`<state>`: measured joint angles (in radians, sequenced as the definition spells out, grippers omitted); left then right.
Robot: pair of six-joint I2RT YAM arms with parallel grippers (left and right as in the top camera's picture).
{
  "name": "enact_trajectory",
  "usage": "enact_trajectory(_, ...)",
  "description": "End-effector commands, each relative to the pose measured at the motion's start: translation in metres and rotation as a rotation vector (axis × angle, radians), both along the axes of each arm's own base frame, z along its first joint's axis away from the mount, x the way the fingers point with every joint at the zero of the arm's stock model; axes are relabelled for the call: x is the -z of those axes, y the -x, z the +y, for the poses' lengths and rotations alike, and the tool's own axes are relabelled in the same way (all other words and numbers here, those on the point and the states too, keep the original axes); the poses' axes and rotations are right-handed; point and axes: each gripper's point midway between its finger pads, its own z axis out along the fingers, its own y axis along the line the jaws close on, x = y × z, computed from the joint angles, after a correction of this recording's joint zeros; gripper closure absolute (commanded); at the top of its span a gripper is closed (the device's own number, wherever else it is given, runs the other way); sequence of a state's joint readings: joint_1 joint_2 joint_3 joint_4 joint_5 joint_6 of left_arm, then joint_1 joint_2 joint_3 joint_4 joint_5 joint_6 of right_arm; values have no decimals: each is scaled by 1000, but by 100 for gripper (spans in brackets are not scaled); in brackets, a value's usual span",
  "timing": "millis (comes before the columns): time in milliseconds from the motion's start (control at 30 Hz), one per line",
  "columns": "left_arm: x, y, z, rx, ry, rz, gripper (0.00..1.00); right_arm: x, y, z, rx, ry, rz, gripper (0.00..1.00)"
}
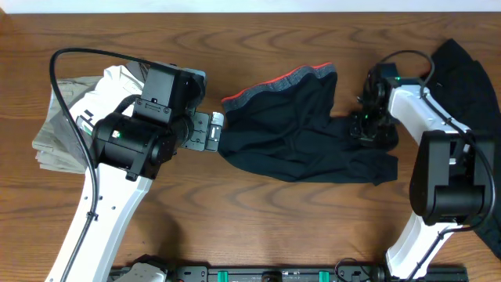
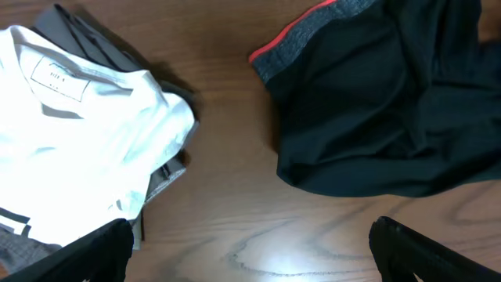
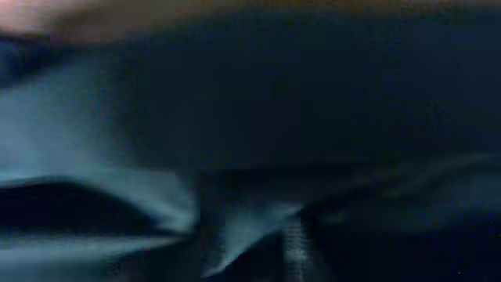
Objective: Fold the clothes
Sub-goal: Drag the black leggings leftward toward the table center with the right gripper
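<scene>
Brown wood-grain desk (image 1: 258, 227) seen from above, with two robot arms reaching in from the near edge. At left of centre, the left gripper (image 1: 205, 131) hangs over bare wood just beside the left edge of the black trousers (image 1: 290, 133), not touching them. Its wrist camera shows its two dark fingers (image 2: 423, 251) spread wide apart at the bottom corners of the view, with only desk between them. At right, the right gripper (image 1: 366, 127) points down onto the right-hand part of the trousers, where the fabric narrows. Its wrist camera is filled with blurred dark cloth very close up, so it cannot be told whether that gripper is spread or pinching the cloth.

The trousers lie crumpled across the middle of the desk. Their grey waistband (image 1: 278, 84), edged in coral red, runs along the upper left side, farthest from the arm bases.

Behind the left arm, at the left edge of the desk, sits a pile of light garments (image 1: 70, 117), white and beige, well apart from the trousers. At the far right edge, behind the right arm, lies a dark garment (image 1: 470, 78)
</scene>
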<state>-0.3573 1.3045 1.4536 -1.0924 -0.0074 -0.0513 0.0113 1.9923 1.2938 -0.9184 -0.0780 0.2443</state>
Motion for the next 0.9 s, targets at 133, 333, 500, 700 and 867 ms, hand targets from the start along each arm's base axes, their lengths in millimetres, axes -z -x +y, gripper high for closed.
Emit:
enact_trajectory(133, -4, -3, 1, 4, -12, -14, 2, -27, -15, -78, 188, 200, -62, 99)
enact_trajectory(333, -5, -4, 0, 4, -9, -21, 2, -113, -60, -127, 129, 235, -273, 99)
enact_trajectory(500, -5, -10, -4, 9, 6, -34, 2, -177, -74, -166, 168, 328, -425, 96)
enact_trajectory(700, 11, -15, -26, 67, 83, 35, 2, -174, -57, -171, 310, 291, -379, 59)
enact_trajectory(867, 43, -26, -55, 134, 162, 149, 2, -168, -50, -150, 311, 182, -342, 32)
